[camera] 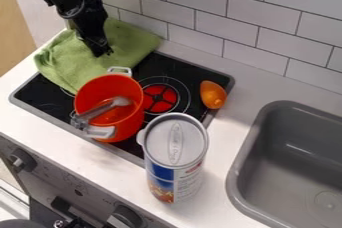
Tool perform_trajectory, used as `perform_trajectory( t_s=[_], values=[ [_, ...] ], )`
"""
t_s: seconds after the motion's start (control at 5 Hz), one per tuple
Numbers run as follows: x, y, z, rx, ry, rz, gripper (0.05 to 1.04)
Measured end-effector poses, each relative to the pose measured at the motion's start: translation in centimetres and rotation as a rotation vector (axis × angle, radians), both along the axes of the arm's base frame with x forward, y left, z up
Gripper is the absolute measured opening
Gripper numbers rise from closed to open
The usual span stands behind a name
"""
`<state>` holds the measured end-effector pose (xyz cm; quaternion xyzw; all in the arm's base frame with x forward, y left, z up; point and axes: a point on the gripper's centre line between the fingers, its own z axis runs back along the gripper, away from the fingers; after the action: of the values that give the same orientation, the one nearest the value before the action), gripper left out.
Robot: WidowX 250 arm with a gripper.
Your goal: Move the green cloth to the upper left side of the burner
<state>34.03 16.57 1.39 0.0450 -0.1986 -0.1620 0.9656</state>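
At the upper left of the camera view, the black gripper (102, 52) hangs down over the green cloth (65, 64), its tip at the middle of the fabric. Rumpled, the cloth covers the upper left corner of the black stove top (35, 93) and spreads past its edge onto the counter near the tiled wall. The red burner (160, 98) lies to the right of the cloth and lower. Whether the gripper has hold of any fabric cannot be made out.
An orange-red pot (89, 95) with a grey utensil inside stands against the cloth's lower edge. An orange object (213, 94) lies at the stove's right edge. A tall lidded canister (175, 157) stands in front, and a grey sink (294, 167) is at right.
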Motion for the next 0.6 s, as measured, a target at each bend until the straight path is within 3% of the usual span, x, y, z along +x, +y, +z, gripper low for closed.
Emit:
perform_trajectory(
  t_s=[0.2,0.6],
  values=[
    [0.7,-1.3,0.0,-0.004,0.007,0.032,0.052],
    [1.4,-3.8,-0.3,-0.067,-0.05,0.096,0.052]
  ],
)
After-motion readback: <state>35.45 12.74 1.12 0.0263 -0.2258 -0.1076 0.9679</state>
